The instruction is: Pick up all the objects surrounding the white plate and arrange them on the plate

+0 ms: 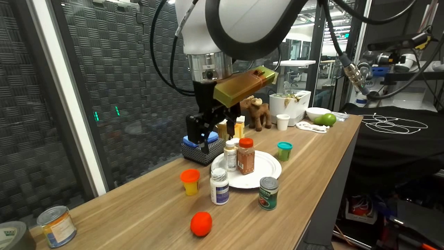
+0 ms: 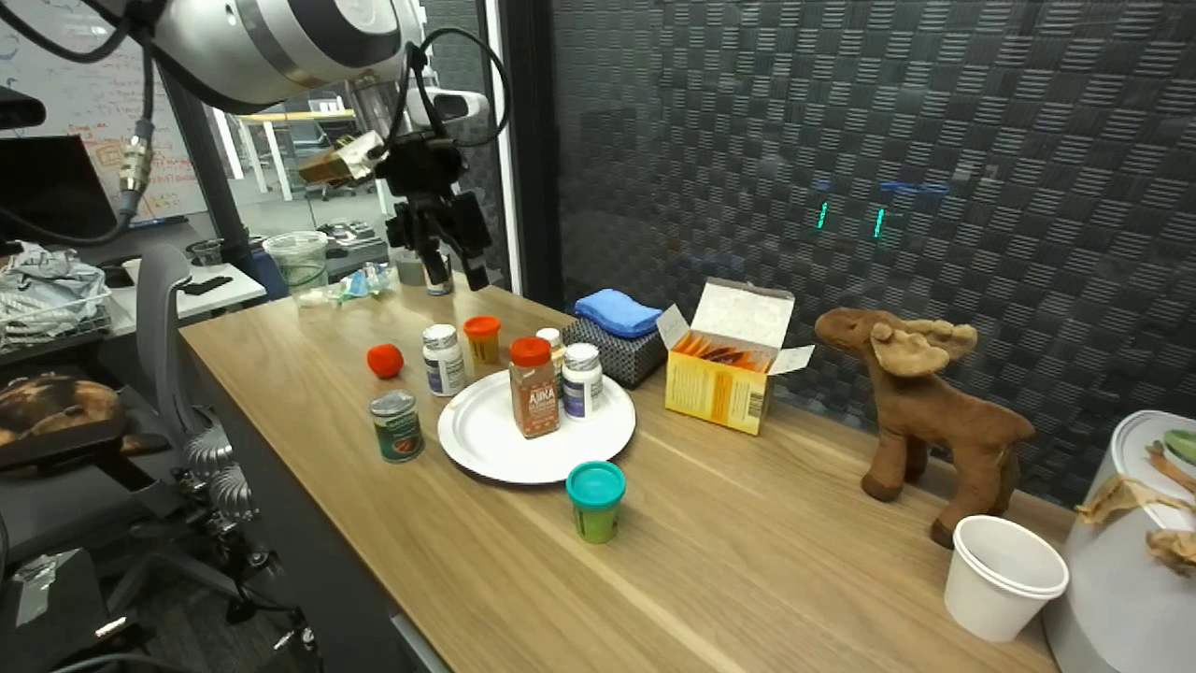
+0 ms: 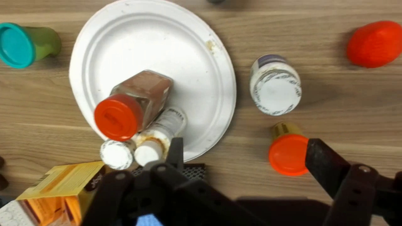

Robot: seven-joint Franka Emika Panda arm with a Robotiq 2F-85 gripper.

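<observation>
The white plate (image 3: 201, 84) is the widest thing in play. Well above its level hangs the gripper (image 3: 243, 146), jaws spread wide and holding nothing; in the wrist view they span from over the plate's lower rim to clear of its right side. On the plate a red-capped bottle (image 2: 534, 387), a slim white bottle (image 3: 166, 125) and a second white bottle (image 2: 582, 380) stand close together. A loose white bottle (image 3: 275, 86) stands just off the plate's right side in the wrist view, and the dark green can (image 1: 269, 193) stands beside the plate too. The teal-lidded cup (image 3: 31, 45) is near the plate's left side. The orange-lidded cup (image 3: 288, 153) is upright beyond the plate's lower right rim (my pick for the next lift, though the loose white bottle looks nearly as handy). It seems to lie below the gripper, toward the jaw farther from the plate, so I would shift outward from the plate before descending; with its long axis vertical, little wrist turn should be needed. The red ball (image 3: 375, 44) lies farthest out, past the loose white bottle.
</observation>
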